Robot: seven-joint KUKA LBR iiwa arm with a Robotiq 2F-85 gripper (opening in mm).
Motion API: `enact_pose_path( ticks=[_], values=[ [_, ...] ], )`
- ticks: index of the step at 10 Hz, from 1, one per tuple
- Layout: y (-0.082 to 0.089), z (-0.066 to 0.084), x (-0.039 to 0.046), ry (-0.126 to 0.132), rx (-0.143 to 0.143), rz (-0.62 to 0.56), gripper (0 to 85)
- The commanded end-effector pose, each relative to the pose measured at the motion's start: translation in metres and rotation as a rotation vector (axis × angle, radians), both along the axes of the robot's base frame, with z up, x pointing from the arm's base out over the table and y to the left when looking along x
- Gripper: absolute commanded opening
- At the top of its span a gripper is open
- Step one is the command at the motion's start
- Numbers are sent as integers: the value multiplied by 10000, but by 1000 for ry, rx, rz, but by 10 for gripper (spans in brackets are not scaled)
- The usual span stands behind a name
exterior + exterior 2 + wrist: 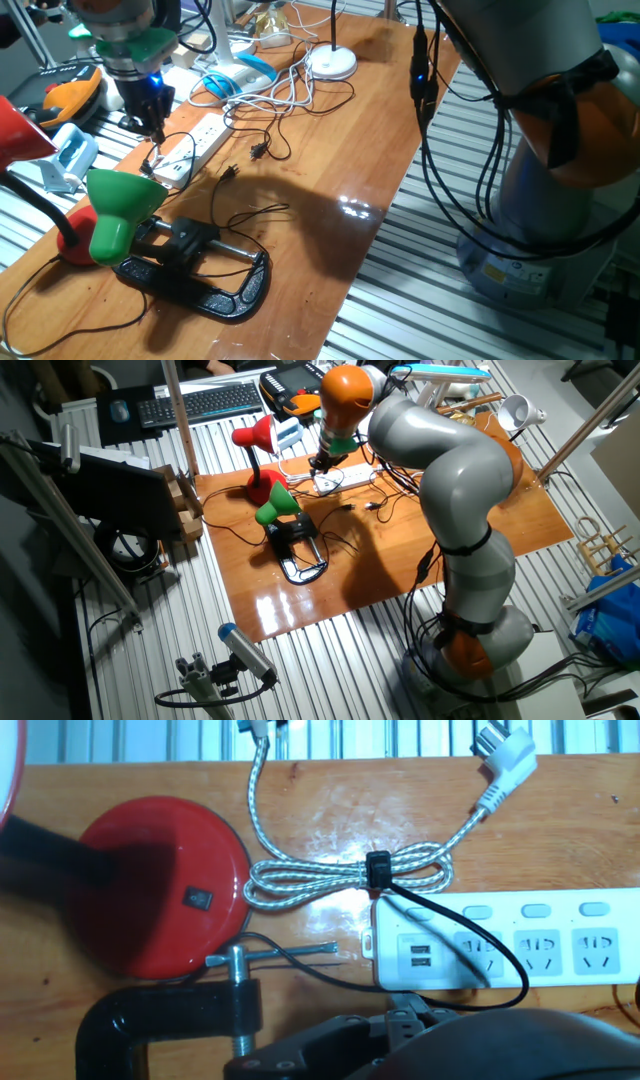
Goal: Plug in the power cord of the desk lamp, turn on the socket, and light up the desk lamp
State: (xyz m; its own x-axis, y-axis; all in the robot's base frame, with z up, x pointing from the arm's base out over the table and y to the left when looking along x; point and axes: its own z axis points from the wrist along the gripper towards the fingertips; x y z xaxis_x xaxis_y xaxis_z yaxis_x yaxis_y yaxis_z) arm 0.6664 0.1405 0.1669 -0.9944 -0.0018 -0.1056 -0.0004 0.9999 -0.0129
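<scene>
The socket, a long white power strip (197, 148), lies on the wooden table; it also shows in the other fixed view (345, 480) and in the hand view (520, 945). My gripper (155, 130) hangs well above the strip's near end, also seen in the other fixed view (322, 463). Its black fingers look close together, but I cannot tell whether they hold anything. The green desk lamp (118, 208) sits in a black C-clamp (205, 280). Its thin black cord (500, 970) loops over the strip. A black plug (228, 172) lies on the table beside the strip.
A red lamp (165, 885) stands left of the strip. A braided cable coil (350, 878) with a white plug (505, 765) lies behind it. A second black plug (258, 152), white cables and a white round base (332, 62) lie farther back.
</scene>
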Motion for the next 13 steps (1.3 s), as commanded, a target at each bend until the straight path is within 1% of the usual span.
enact_pose_path(
  ticks=[1,2,3,4,5,6,7,8,9,10,11,13],
  values=[
    [1,0,0,-8,-6,-9,0],
    [1,0,0,-15,-11,-16,0],
    [1,0,0,-16,-9,-18,0],
    [1,0,0,-31,1,-24,0],
    [1,0,0,-51,19,-19,0],
    [1,0,0,-53,1,-11,0],
    [1,-5,10,-59,0,-13,0],
    [2,-12,57,-60,-5,-13,0],
    [-8,-18,108,-54,-1,-8,0],
    [-26,-35,153,-53,4,-2,0],
    [-69,-54,208,-56,16,13,0],
    [-59,-91,256,-39,24,15,0]
  ],
)
